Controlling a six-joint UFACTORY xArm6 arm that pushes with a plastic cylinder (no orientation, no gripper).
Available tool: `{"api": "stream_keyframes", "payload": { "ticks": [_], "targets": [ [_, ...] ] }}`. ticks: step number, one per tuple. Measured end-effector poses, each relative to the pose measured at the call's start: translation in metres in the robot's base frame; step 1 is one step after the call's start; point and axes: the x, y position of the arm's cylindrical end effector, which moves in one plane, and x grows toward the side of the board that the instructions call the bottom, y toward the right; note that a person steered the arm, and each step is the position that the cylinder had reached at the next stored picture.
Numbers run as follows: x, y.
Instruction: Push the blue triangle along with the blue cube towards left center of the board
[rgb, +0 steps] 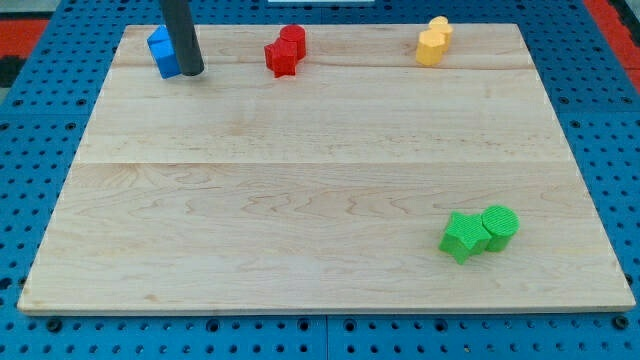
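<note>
**My tip beside the blue blocks at the far-left corner**

I have no claw, so nothing is grasped; my rod ends in my tip (192, 72), resting on the worktop (300, 190) near its top-left corner. It touches the right side of the blue blocks (161, 52), whose separate shapes I cannot distinguish. Red blocks (285, 51) sit along the top edge, near its middle.

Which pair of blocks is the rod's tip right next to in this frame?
The blue blocks at the view's top left: my tip sits right against their right side. The red pair, yellow pair and green pair all lie farther off.
</note>
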Motion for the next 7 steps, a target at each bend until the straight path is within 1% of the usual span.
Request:
{"api": "stream_keyframes", "payload": {
  "ticks": [2, 3, 4, 5, 7],
  "targets": [
    [-0.004, 0.001],
    [-0.011, 0.032],
    [-0.011, 0.043],
    [-0.012, 0.043],
    [-0.029, 0.037]
  ]
}}
